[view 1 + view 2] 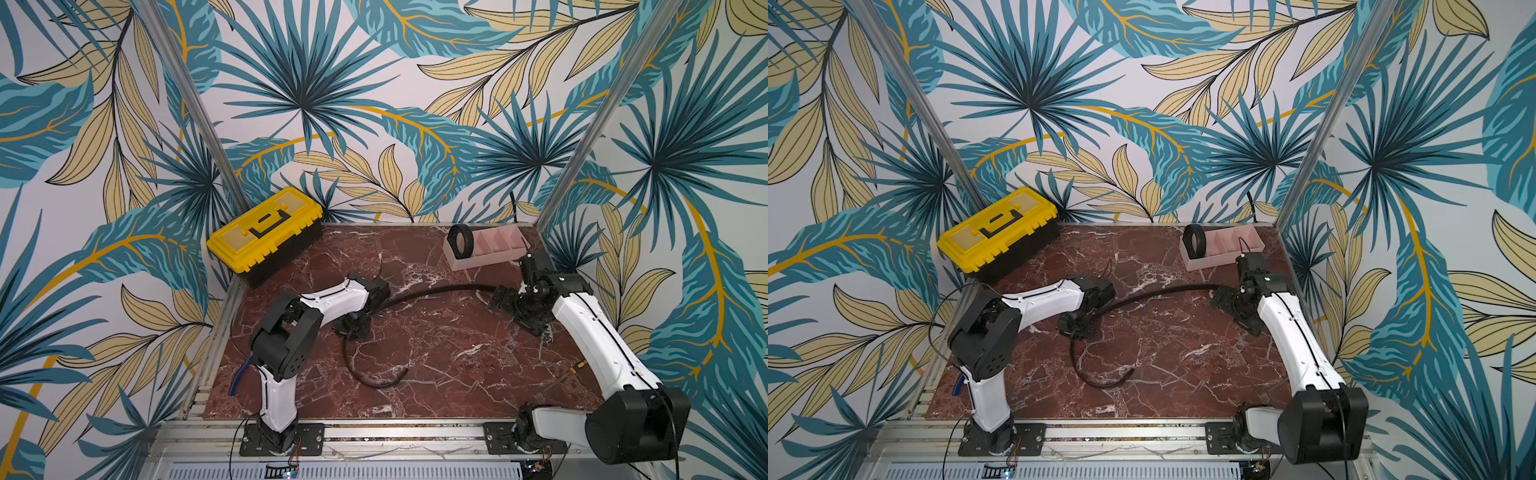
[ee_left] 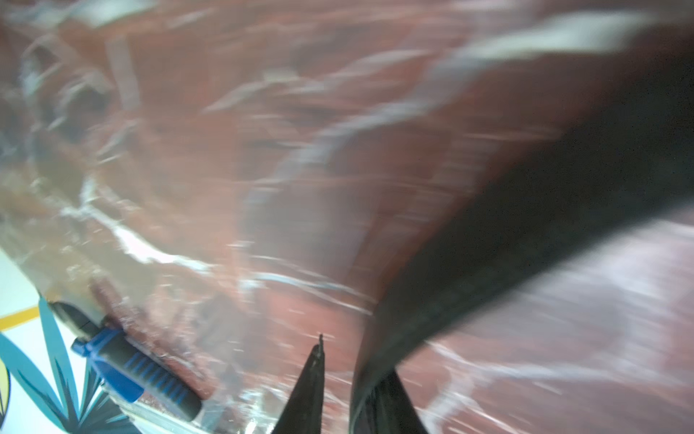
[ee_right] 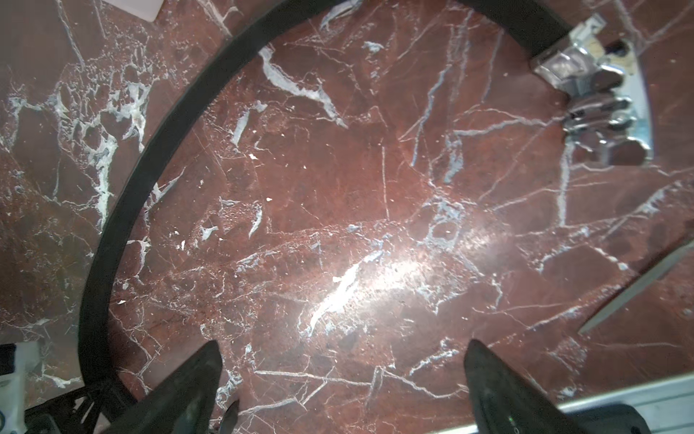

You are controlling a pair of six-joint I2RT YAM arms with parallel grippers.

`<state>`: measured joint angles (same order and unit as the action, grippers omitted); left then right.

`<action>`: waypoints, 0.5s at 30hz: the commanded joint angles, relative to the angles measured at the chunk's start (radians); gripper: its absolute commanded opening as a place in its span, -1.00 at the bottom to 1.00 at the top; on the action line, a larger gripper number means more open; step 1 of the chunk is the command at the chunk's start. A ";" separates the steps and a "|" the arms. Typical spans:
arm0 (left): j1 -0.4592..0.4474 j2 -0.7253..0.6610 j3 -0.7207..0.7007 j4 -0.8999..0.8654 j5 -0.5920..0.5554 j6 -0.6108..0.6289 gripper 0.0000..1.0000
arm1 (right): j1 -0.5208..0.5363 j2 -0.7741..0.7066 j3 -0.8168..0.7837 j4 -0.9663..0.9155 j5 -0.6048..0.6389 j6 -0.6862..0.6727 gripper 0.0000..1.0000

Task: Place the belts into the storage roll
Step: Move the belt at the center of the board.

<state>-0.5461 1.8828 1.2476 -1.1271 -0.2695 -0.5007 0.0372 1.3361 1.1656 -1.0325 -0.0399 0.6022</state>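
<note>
A loose black belt (image 1: 436, 291) (image 1: 1158, 293) arcs across the marble from my right gripper to my left one, then curls toward the front. My left gripper (image 1: 352, 330) (image 2: 355, 360) is part open around the belt (image 2: 525, 225); the strap runs between its fingers in a blurred wrist view. My right gripper (image 1: 505, 301) (image 3: 343, 344) hangs open over bare marble, with the belt (image 3: 124, 210) curving past one finger and its metal buckle (image 3: 586, 94) lying ahead. A second belt, coiled (image 1: 462, 240) (image 1: 1196, 241), stands in the end compartment of the pink storage roll (image 1: 498, 259) (image 1: 1225, 259).
A yellow-and-black toolbox (image 1: 266, 232) sits at the back left. A yellow-handled screwdriver (image 1: 575, 368) lies by the right arm, and a blue-and-black tool handle (image 2: 131, 368) lies at the table's left edge. Aluminium rails border the marble.
</note>
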 commanded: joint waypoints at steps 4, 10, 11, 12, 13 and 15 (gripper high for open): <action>0.201 -0.051 -0.066 0.064 0.006 0.091 -0.60 | 0.083 0.172 0.181 0.037 0.132 -0.139 0.99; 0.353 -0.007 -0.017 0.078 0.094 0.097 -0.69 | 0.093 0.328 0.285 0.113 0.130 -0.432 0.98; 0.373 0.004 -0.004 0.078 0.110 0.091 -0.69 | 0.093 0.344 0.288 0.134 0.109 -0.494 0.98; 0.391 0.014 0.008 0.079 0.135 0.087 -0.69 | 0.093 0.361 0.296 0.141 0.097 -0.552 0.97; 0.409 0.026 0.025 0.079 0.157 0.081 -0.69 | 0.094 0.385 0.310 0.135 0.096 -0.594 0.97; 0.433 0.053 0.062 0.078 0.192 0.073 -0.73 | 0.093 0.439 0.350 0.090 0.083 -0.674 0.93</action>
<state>-0.1467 1.8980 1.2633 -1.0855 -0.1474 -0.4175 0.1295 1.7252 1.4761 -0.9222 0.0589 0.1272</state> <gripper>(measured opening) 0.140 0.970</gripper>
